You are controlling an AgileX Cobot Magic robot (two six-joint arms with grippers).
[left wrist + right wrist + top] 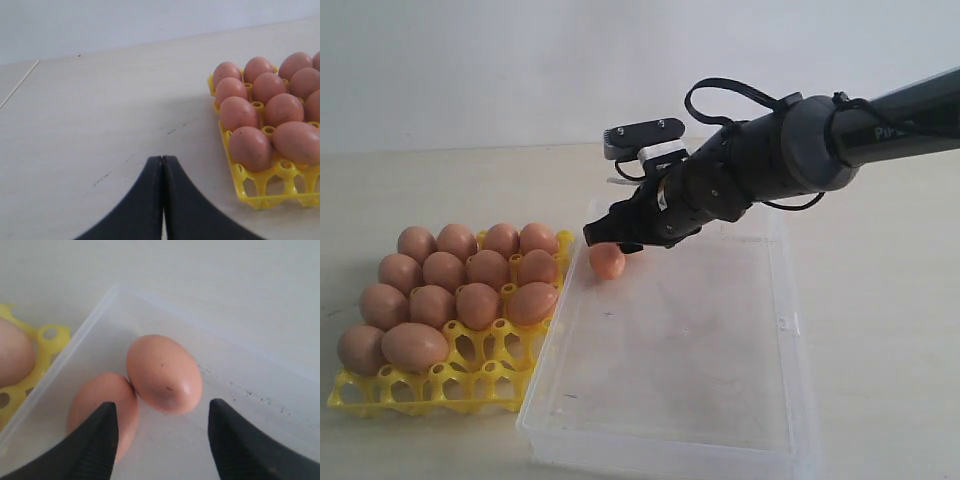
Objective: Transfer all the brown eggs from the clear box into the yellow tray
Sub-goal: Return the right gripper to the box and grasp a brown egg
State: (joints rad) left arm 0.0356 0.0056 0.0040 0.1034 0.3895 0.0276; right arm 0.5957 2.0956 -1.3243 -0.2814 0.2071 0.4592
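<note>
Two brown eggs lie touching in the far left corner of the clear box (pixel 700 340). The right wrist view shows both, one egg (pixel 164 374) between my fingers' line and the other egg (pixel 102 410) partly behind one fingertip (pixel 102 430). Only one egg (pixel 607 261) in the box shows in the exterior view. My right gripper (pixel 612 236) (pixel 162 405) hangs open just above them, holding nothing. The yellow tray (pixel 470 385) (pixel 260 192) stands left of the box with several brown eggs (pixel 444 270) in its cups. My left gripper (pixel 163 160) is shut and empty over bare table beside the tray.
The box wall (pixel 75 355) runs close to the tray's corner (pixel 50 340). The tray's front row of cups (pixel 490 345) holds no eggs. The right arm (pixel 800 140) reaches in from the upper right across the box. Pale tabletop (pixel 100 100) surrounds everything.
</note>
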